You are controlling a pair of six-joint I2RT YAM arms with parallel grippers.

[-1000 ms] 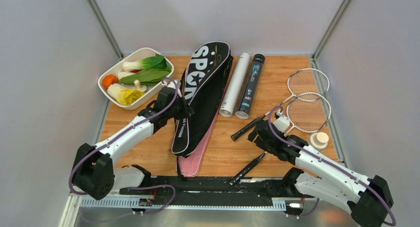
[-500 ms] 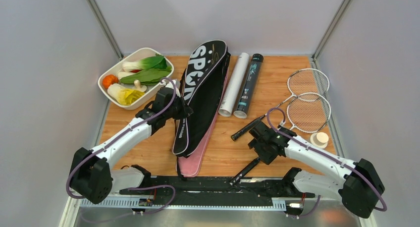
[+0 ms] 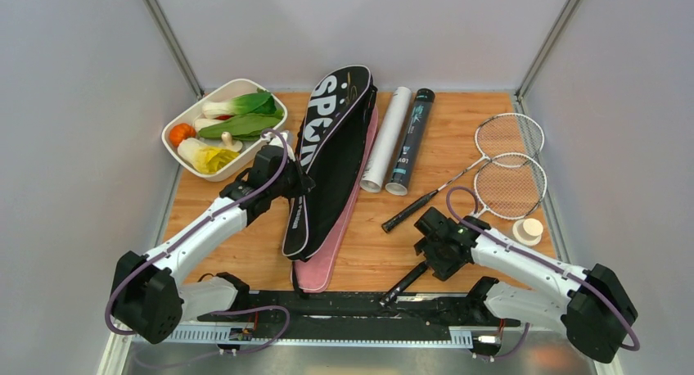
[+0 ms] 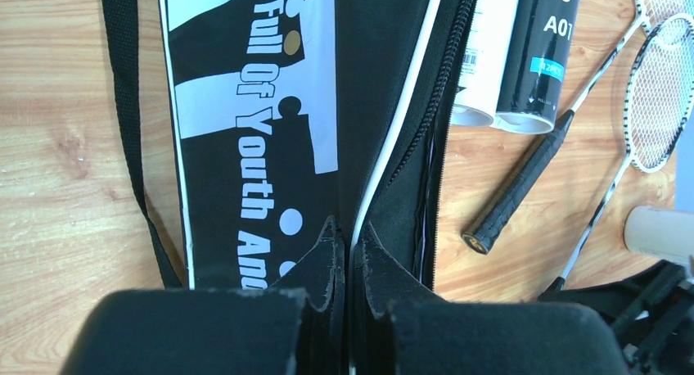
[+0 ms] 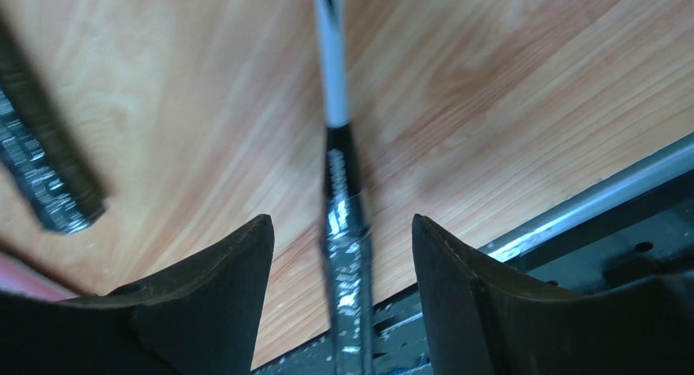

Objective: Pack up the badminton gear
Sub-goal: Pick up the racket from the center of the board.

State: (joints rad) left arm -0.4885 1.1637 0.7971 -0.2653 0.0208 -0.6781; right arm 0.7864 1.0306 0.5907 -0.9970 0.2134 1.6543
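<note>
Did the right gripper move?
Yes. The right gripper moved toward the near edge, away from the black tube, and is now over a racket handle.

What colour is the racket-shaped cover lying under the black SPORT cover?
Pink; the pink racket-shaped cover shows best in the top external view.

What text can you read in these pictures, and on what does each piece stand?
"SPOR", the rest hidden: black cover, top view.
"Full Of Youth An", then hidden: same cover, left wrist view.
"A01": black tube.
Too small to read: the black tube's other print, the print on the white tube and on the racket grip.
</note>
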